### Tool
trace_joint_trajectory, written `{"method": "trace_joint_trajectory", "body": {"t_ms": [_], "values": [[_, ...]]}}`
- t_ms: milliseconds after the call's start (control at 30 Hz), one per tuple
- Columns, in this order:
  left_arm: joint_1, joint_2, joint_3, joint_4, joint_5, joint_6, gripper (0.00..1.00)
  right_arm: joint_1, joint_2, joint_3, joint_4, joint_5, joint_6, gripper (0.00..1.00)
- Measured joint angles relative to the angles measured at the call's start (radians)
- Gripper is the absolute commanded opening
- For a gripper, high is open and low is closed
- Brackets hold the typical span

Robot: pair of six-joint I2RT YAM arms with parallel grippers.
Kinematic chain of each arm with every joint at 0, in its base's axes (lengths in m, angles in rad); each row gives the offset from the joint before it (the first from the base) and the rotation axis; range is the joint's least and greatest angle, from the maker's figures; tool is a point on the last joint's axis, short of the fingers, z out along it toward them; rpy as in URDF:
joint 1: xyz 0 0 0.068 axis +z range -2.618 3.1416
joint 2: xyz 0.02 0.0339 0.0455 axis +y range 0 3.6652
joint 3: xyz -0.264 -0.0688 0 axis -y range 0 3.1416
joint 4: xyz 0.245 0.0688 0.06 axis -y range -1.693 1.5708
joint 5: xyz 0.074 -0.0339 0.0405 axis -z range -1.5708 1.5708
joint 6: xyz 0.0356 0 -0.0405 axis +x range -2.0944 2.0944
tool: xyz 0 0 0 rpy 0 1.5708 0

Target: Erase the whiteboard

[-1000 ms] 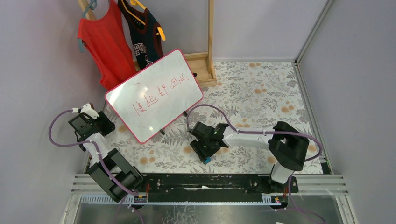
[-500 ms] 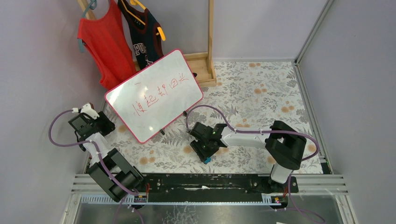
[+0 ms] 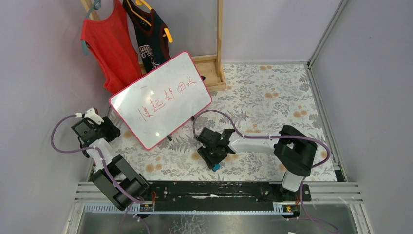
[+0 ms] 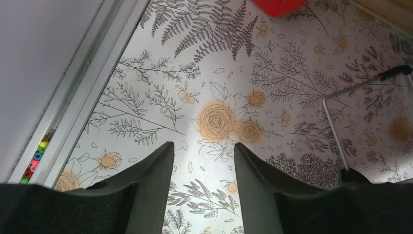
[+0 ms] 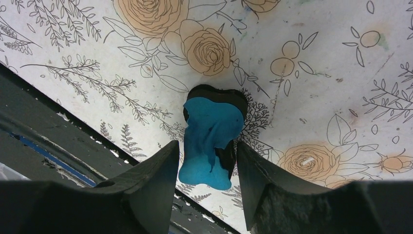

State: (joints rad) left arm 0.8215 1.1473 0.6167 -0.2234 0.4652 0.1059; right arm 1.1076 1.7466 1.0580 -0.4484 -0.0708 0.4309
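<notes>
The whiteboard (image 3: 160, 100), white with a pink-red frame and red writing, stands tilted at the back left of the floral table. Its wire leg (image 4: 336, 122) and black foot (image 4: 399, 70) show in the left wrist view. A blue and black eraser (image 3: 215, 166) lies near the table's front edge. My right gripper (image 3: 213, 157) is open and straddles the eraser (image 5: 212, 141). Its right finger (image 5: 251, 170) is close beside the eraser's black part, and a gap shows on the left side. My left gripper (image 3: 104, 130) is open and empty (image 4: 203, 151), left of the board.
A wooden clothes rack (image 3: 219, 44) stands behind the board with a red top (image 3: 109, 46) and a dark top (image 3: 151, 36) hanging on it. The black rail (image 3: 209, 190) runs along the near edge, just below the eraser. Purple walls close in left and right.
My right arm has shifted slightly to the left, the gripper staying low over the eraser. The left arm and the whiteboard have not moved.
</notes>
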Motion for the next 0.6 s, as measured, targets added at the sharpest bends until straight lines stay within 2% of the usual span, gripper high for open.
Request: {"method": "trace_joint_trajectory", "body": {"t_ms": [233,533,600], "values": [[0.005,0.000,0.000,0.000,0.002,0.000,0.48,0.000,0.005,0.005,0.003,0.000,-0.003,0.52],[0.005,0.002,0.000,0.000,0.007,0.000,0.48,0.000,0.025,0.016,0.005,0.002,-0.005,0.36],[0.005,0.003,0.000,0.000,0.007,0.000,0.48,0.000,0.025,0.018,0.005,0.002,-0.006,0.28]]}}
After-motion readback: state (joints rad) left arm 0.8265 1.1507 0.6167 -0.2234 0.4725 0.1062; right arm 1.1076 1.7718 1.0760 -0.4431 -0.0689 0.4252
